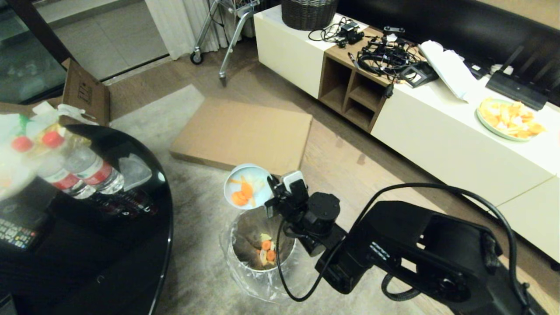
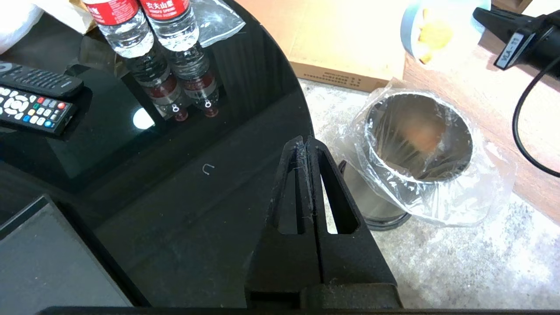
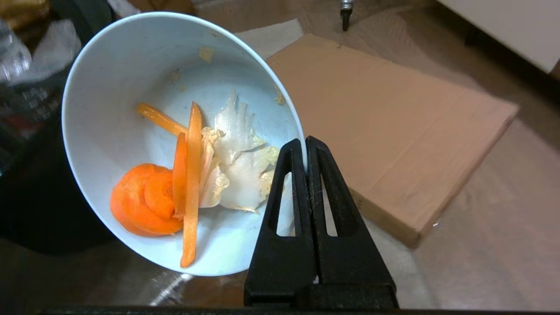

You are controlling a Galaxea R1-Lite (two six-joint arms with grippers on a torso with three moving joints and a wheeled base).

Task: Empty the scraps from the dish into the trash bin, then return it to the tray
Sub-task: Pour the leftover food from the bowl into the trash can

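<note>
Right claw (image 1: 272, 189): clamped on bowl (image 1: 245, 186) rim, centre frame, tilted over bin (image 1: 258, 249).
Left claw (image 2: 306, 146): closed, empty.
Floor: rug (image 1: 197, 280), cardboard (image 1: 243, 133).
Tabletop (image 1: 109, 245): glossy black, lower left.

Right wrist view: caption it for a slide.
Right end effector pinches the tilted dish's rim, scraps clinging inside.

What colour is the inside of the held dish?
White inside the dish, clearest in the right wrist view.

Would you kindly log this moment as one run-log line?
right gripper: shut on dish rim | dish: tilted above trash bin | scraps: some remain in dish | left gripper: shut, idle
</note>
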